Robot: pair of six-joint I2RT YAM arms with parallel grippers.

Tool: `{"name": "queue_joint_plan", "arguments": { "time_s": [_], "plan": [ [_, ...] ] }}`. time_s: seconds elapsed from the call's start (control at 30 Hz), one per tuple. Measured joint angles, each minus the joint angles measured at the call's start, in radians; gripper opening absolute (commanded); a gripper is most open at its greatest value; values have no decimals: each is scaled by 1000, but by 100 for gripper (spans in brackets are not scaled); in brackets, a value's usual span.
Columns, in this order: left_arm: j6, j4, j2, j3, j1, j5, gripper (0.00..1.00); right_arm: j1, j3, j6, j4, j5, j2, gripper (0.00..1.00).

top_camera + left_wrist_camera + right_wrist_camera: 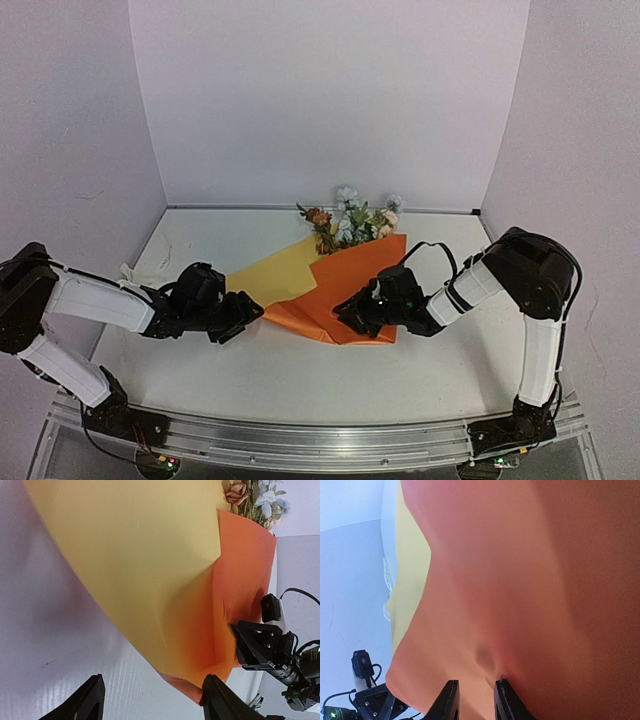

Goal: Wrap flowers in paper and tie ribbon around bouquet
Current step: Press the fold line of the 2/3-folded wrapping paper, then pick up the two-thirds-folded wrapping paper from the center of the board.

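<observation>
The paper (345, 285) lies folded over the flowers (350, 220), orange face up, with a yellow flap (265, 278) spread to the left. The blossoms, leaves and some stems show, past its far edge. My left gripper (248, 315) stands open just left of the paper's near corner; in the left wrist view the gripper (155, 695) holds nothing, and the paper's corner (200, 680) lies by its right finger. My right gripper (350, 312) is partly open on the orange paper (520, 580) at the near end, its fingers (506, 700) pressed into the sheet. The ribbon (130, 270) lies at the far left.
White walls close the table at the back and both sides. The left arm (100, 300) stretches low across the table's left part, the right arm (480, 285) across its right part. The metal rail (320, 440) runs along the near edge.
</observation>
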Motion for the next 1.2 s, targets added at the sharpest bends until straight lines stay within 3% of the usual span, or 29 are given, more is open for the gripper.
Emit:
{"name": "queue_joint_plan", "arguments": {
  "time_s": [0.33, 0.6, 0.7, 0.8, 0.97, 1.2],
  "plan": [
    [-138, 220, 50, -57, -103, -86, 68, 0, 12, 0, 0, -3, 10, 27],
    [-239, 111, -164, -132, -103, -232, 47, 0, 20, 0, 4, -6, 18, 27],
    [-240, 97, -173, -134, -79, -238, 55, 0, 26, 0, 7, -9, 24, 27],
    [-223, 81, -156, -122, -82, -227, 72, 0, 28, 0, 13, -11, 29, 27],
    [-215, 33, -110, -61, -138, -209, 85, 0, 36, 0, 22, -14, 38, 27],
    [-215, 59, 35, 36, -188, -179, 88, 0, 38, -1, 26, -14, 41, 27]
  ]
}}
